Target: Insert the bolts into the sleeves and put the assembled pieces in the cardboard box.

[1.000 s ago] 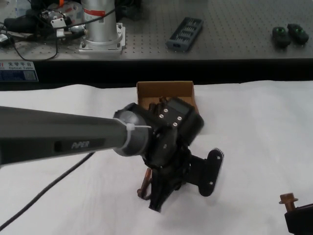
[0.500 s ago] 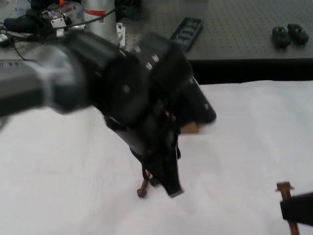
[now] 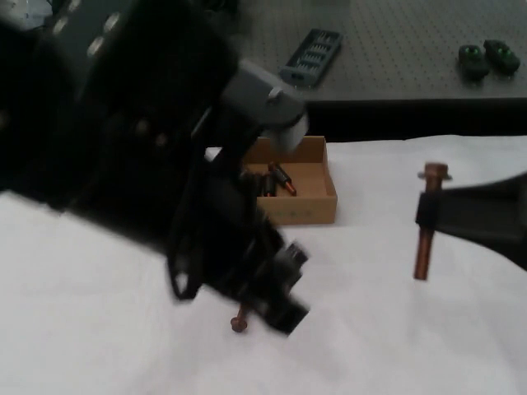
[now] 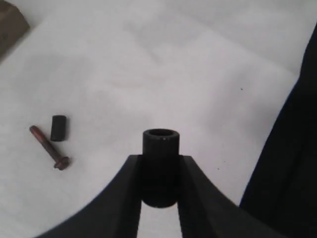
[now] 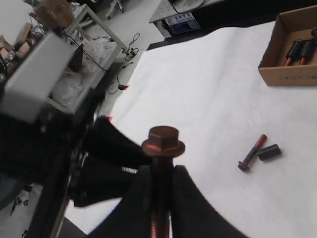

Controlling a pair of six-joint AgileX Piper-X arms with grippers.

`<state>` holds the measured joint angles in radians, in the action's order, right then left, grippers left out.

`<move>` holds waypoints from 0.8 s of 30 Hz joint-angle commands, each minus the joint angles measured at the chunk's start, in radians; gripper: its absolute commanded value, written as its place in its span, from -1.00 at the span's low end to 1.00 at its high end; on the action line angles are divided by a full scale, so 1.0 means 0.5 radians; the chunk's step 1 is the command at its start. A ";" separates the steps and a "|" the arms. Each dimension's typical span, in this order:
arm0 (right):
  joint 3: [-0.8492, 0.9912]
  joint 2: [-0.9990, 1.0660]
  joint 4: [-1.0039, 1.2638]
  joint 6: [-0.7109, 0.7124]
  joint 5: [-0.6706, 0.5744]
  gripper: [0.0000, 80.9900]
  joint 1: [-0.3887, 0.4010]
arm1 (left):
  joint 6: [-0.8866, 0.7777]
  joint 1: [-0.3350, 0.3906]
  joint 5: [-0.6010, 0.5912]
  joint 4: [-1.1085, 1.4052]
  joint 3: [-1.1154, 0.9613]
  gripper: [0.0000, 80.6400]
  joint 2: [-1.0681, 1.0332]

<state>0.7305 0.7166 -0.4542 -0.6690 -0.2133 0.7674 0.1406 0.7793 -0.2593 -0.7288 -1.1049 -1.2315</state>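
My left gripper (image 4: 159, 184) is shut on a black sleeve (image 4: 160, 166), held upright with its bore facing the camera, above the white cloth. In the high view the left arm (image 3: 165, 164) looms large over the bench's left and middle. My right gripper (image 5: 161, 191) is shut on a copper bolt (image 5: 162, 148) with its head up; in the high view that bolt (image 3: 428, 226) hangs at the right above the cloth. A loose bolt (image 4: 48, 147) and a loose black sleeve (image 4: 58, 128) lie side by side on the cloth. The cardboard box (image 3: 317, 206) holds assembled pieces (image 3: 272, 181).
White cloth (image 3: 370, 329) covers the bench. Behind it, on the perforated table, lie a dark ribbed tray (image 3: 311, 53) and two green-black parts (image 3: 487, 59). The left arm (image 5: 74, 163) also appears in the right wrist view, close to the held bolt.
The left arm has swung up and toward the camera. The right gripper has risen from the lower right corner to mid right, carrying the bolt.
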 commanded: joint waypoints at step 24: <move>0.006 0.270 0.581 -0.175 -0.094 -0.95 0.007 | -0.432 0.008 -0.449 0.873 0.401 -0.99 0.399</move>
<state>0.7305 0.8495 -0.1892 -0.7516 -0.2495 0.7674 -0.0638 0.7793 -0.4739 -0.3295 -0.8995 -1.0430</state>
